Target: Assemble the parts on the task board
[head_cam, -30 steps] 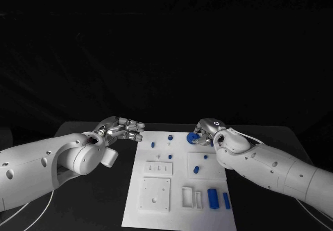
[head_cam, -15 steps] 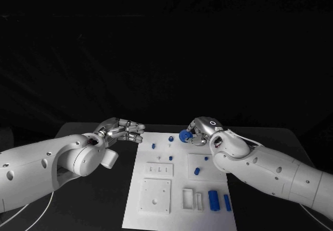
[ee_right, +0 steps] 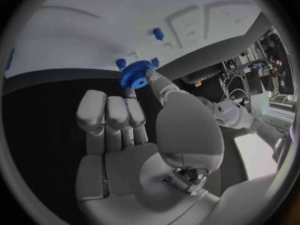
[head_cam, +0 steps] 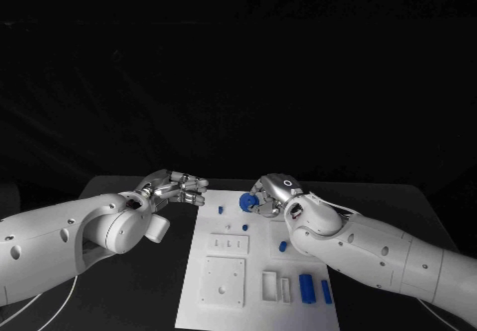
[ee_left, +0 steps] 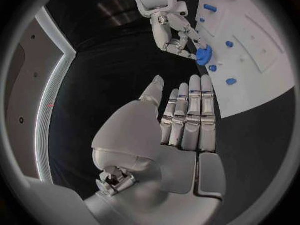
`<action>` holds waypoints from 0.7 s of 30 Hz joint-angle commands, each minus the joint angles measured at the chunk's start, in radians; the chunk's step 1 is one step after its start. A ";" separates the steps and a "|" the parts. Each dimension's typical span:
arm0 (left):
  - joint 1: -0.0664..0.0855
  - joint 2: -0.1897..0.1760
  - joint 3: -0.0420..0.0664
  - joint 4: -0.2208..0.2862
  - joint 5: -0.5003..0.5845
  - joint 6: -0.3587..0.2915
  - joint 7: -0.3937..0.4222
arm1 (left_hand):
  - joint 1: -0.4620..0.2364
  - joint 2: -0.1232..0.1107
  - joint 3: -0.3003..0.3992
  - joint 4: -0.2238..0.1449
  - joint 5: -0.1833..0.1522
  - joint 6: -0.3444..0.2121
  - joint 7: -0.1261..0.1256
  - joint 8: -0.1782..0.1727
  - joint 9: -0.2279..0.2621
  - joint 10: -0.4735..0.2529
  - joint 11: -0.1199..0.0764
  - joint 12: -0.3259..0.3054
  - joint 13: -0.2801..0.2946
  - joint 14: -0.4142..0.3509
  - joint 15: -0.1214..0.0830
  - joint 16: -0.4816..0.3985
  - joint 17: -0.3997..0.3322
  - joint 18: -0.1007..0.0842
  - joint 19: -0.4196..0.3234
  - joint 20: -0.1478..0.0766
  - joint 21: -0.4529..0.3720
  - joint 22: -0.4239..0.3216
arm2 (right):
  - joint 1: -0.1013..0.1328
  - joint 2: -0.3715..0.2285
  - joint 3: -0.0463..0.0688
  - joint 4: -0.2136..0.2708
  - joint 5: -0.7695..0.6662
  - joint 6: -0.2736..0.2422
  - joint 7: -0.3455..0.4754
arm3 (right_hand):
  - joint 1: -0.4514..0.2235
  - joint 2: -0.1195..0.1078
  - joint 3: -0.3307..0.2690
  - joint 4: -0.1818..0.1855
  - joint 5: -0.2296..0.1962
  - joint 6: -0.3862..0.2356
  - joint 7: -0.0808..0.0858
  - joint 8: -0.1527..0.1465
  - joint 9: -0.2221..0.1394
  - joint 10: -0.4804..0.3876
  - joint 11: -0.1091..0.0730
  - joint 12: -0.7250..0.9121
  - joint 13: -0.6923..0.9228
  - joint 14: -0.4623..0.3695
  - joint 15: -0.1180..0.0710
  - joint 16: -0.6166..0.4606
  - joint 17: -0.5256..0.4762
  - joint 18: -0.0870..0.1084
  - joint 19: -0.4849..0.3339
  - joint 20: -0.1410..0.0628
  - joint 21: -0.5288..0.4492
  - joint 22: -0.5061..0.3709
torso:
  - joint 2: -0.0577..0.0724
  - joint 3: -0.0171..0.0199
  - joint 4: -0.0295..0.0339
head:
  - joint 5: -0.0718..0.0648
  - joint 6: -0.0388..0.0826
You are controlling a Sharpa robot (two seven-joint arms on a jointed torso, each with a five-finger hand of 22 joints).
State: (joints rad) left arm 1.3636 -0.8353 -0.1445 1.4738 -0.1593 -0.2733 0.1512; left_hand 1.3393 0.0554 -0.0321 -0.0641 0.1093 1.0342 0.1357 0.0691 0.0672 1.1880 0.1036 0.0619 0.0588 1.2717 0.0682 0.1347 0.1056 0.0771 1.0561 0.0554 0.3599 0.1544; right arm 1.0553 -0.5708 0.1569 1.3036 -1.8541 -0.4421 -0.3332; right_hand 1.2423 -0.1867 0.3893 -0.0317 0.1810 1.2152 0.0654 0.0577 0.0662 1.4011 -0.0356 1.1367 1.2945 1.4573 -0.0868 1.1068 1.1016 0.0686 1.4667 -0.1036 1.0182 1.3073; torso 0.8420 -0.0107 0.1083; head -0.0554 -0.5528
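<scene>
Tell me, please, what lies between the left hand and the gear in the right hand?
In the head view, one small blue peg stands on the board between the left hand and the gear, which the right hand pinches.

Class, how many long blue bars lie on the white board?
2, side by side at the white task board's near right corner: the wider blue bar left of the narrower one. The right arm may hide others.

The right hand point(head_cam: 270, 196), pinching the blue gear point(head_cam: 249, 201), now sits farther toward the robot's left over the task board's point(head_cam: 224, 303) far edge than a second ago.
</scene>
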 commanded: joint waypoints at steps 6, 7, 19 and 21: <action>0.001 0.006 0.000 0.000 -0.005 0.014 0.005 | -0.004 0.008 0.001 -0.008 0.002 -0.002 0.001 -0.006 -0.001 -0.006 0.001 -0.003 0.001 -0.003 0.004 -0.002 -0.001 -0.010 -0.010 -0.001 0.008 -0.001 | 0.000 0.040 -0.020 -0.040 -0.020 0.013 0.005 | 0.003 0.001 -0.002 0.005 0.008 0.055 -0.026 0.005 0.014 -0.001 0.000 -0.009 0.000 0.000 -0.007 0.000 -0.003 -0.016 0.018 -0.009 -0.001 0.127 | 0.001 -0.0008 0.0043 | -0.003 0.002; 0.001 0.006 0.000 0.000 -0.005 0.014 0.005 | -0.004 0.008 0.001 -0.008 0.002 -0.002 0.001 -0.006 -0.001 -0.006 0.001 -0.003 0.001 -0.003 0.004 -0.002 -0.001 -0.010 -0.010 -0.001 0.008 -0.001 | 0.000 0.044 -0.022 -0.046 -0.020 0.014 0.005 | 0.001 0.001 -0.003 0.006 0.006 0.053 -0.026 0.005 0.013 -0.001 0.000 -0.010 -0.001 0.000 -0.006 -0.001 -0.004 -0.016 0.017 -0.009 -0.003 0.127 | 0.001 -0.0002 0.0043 | -0.002 0.001; 0.001 0.010 0.000 -0.002 -0.005 0.017 0.005 | -0.006 0.009 0.002 -0.009 0.003 -0.002 0.001 -0.006 -0.001 -0.006 0.002 -0.003 0.001 -0.004 0.004 -0.002 -0.001 -0.010 -0.011 -0.001 0.009 -0.002 | 0.000 0.076 -0.032 -0.095 -0.021 0.015 0.005 | 0.002 0.002 -0.004 0.006 0.009 0.052 -0.026 0.006 0.013 -0.002 0.000 -0.012 -0.001 0.000 -0.006 -0.002 -0.006 -0.016 0.017 -0.009 -0.005 0.126 | 0.001 0.0011 0.0003 | 0.004 -0.005; 0.001 0.011 0.000 -0.003 -0.005 0.017 0.005 | -0.006 0.009 0.002 -0.009 0.003 -0.002 0.001 -0.006 -0.001 -0.006 0.002 -0.003 0.001 -0.004 0.004 -0.002 -0.001 -0.010 -0.011 -0.001 0.009 -0.002 | 0.000 0.080 -0.033 -0.103 -0.021 0.015 0.005 | 0.003 0.002 -0.004 0.004 0.009 0.052 -0.026 0.006 0.013 -0.002 0.000 -0.013 -0.001 0.000 -0.006 -0.002 -0.006 -0.016 0.017 -0.009 -0.004 0.127 | 0.001 0.0009 0.0011 | 0.003 -0.006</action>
State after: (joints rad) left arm 1.3636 -0.8269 -0.1445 1.4710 -0.1596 -0.2727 0.1507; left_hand 1.3355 0.0592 -0.0296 -0.0666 0.1093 1.0342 0.1358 0.0691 0.0672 1.1880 0.1036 0.0619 0.0588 1.2717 0.0682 0.1347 0.1056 0.0771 1.0524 0.0517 0.3659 0.1535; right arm 1.0552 -0.4935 0.1246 1.2053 -1.8611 -0.4342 -0.3313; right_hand 1.2397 -0.1898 0.3864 -0.0289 0.1859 1.2153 0.0654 0.0608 0.0662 1.4012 -0.0354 1.1287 1.2944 1.4573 -0.0867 1.1067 1.0968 0.0686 1.4667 -0.1035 1.0182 1.3073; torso 0.8430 -0.0098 0.1095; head -0.0519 -0.5577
